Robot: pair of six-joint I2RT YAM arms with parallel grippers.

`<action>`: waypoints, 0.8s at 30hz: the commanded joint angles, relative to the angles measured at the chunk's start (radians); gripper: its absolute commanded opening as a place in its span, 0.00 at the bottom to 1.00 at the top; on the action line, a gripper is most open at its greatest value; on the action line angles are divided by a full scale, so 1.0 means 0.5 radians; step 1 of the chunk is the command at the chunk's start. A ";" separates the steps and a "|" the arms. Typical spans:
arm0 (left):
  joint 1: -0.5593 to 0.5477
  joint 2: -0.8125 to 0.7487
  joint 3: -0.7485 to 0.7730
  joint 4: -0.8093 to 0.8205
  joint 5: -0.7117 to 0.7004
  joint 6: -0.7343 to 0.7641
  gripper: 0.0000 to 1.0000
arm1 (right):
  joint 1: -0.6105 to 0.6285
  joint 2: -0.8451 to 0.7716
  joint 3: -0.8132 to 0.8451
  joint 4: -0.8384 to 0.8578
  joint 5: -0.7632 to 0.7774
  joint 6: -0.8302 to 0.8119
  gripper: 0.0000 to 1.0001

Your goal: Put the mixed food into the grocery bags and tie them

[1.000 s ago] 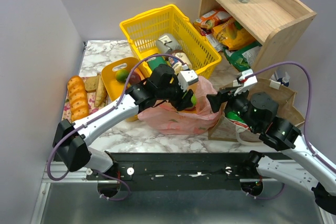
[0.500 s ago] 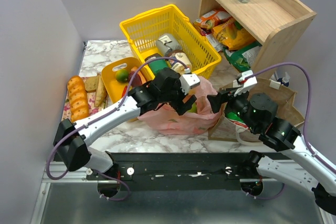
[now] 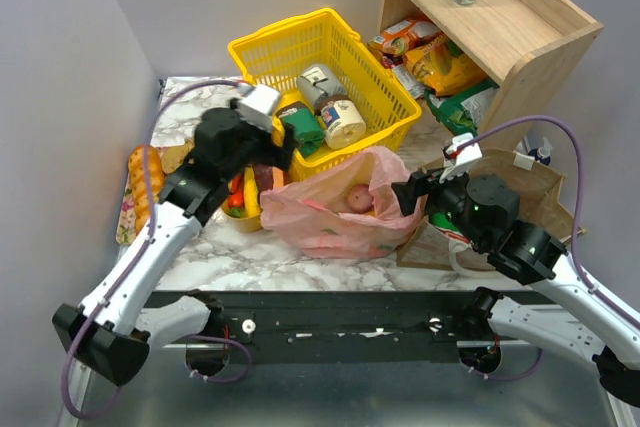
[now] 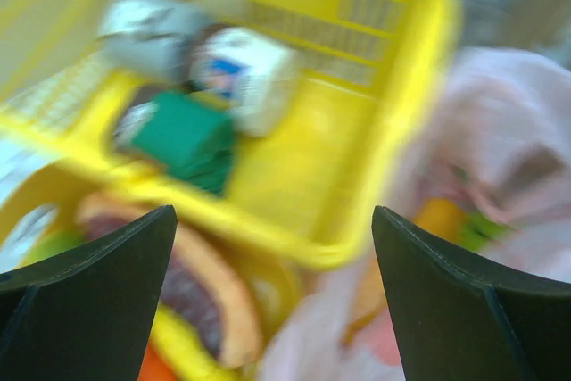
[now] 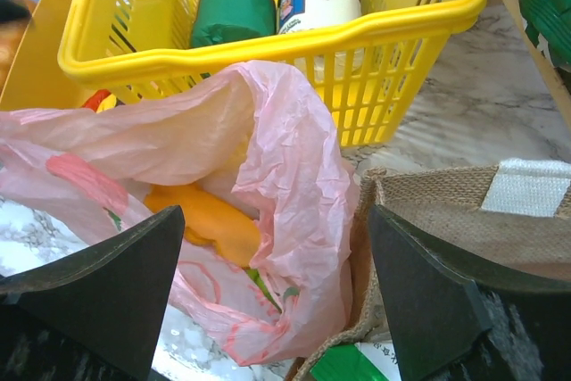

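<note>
L claw wide apart, empty, above toy veg left of pink bag. R claw apart too, nr bag mouth. Grab one piece squarely; drop deep in bag.

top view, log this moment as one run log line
left gripper: open, empty, by yellow plastic mesh basket | right gripper: open, beside thin translucent pink plastic bag | bag: untied, orange toy food inside
</note>
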 commanded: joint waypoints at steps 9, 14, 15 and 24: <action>0.982 0.128 -0.412 -0.325 0.029 -0.379 0.96 | -0.005 0.043 0.094 0.015 -0.048 -0.051 0.91; 0.979 0.266 -0.458 -0.328 0.155 -0.363 0.78 | -0.008 -0.012 0.017 0.043 -0.048 -0.014 0.91; 0.979 0.293 -0.445 -0.331 0.134 -0.363 0.75 | -0.005 -0.021 0.005 0.058 -0.048 -0.011 0.91; 0.850 0.674 -0.384 -0.478 0.139 -0.311 0.60 | -0.005 -0.156 -0.084 0.064 0.023 -0.036 0.91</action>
